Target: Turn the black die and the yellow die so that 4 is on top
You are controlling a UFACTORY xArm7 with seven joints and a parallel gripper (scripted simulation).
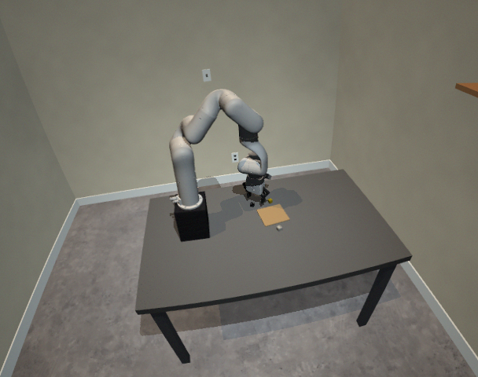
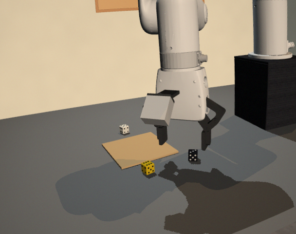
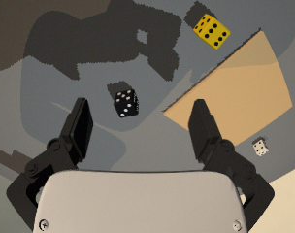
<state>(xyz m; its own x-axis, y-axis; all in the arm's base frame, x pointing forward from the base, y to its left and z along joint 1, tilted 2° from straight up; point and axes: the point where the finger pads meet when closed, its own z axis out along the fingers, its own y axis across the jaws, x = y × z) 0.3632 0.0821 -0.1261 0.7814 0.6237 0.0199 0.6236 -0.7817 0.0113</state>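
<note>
The mat looks smooth and matt, the arm's pedestal dark, grained wood.

The top view looked steeply down from high across the room, taking in the whole table and the arm. The exterior view stood much nearer, facing a pale wall at a shallow downward slant, the arm's base at its right. The wrist view looked down past the gripper from closest in. Exterior and wrist both covered the mat and three dice.
</note>
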